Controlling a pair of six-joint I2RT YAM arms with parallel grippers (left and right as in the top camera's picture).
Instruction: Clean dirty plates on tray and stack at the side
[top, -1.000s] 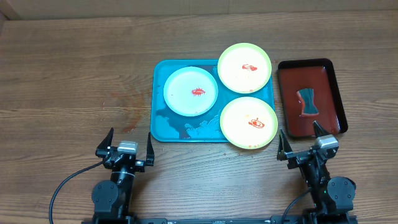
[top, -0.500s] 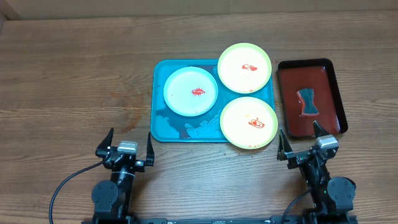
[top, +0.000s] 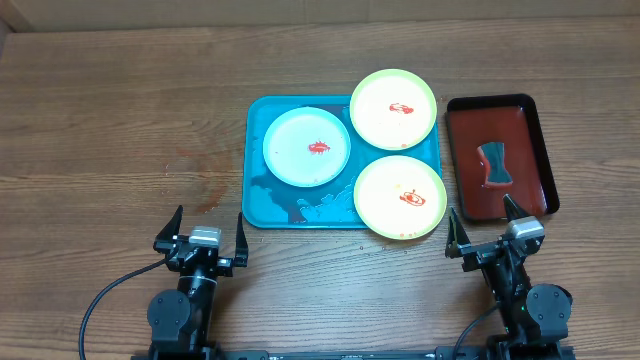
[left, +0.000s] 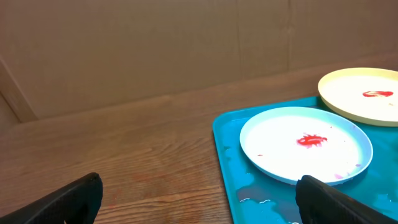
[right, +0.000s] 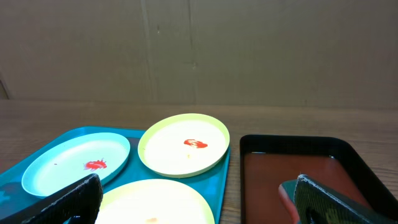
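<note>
A teal tray (top: 262, 205) lies mid-table with three plates on it, each with a red smear. The pale blue-white plate (top: 307, 147) lies at its left. One yellow-green plate (top: 393, 108) overhangs the far right corner. The other yellow-green plate (top: 400, 197) overhangs the near right corner. My left gripper (top: 207, 240) is open and empty near the front edge, left of the tray. My right gripper (top: 484, 234) is open and empty, near the front right. The left wrist view shows the tray (left: 225, 149) and the blue-white plate (left: 306, 144). The right wrist view shows all three plates (right: 184, 144).
A dark-red, black-rimmed tray (top: 530, 150) stands right of the teal tray and holds a dark teal and red sponge (top: 494, 164). Water puddles lie on the teal tray's near part (top: 320, 208). A cardboard wall runs along the table's far edge (left: 155, 50).
</note>
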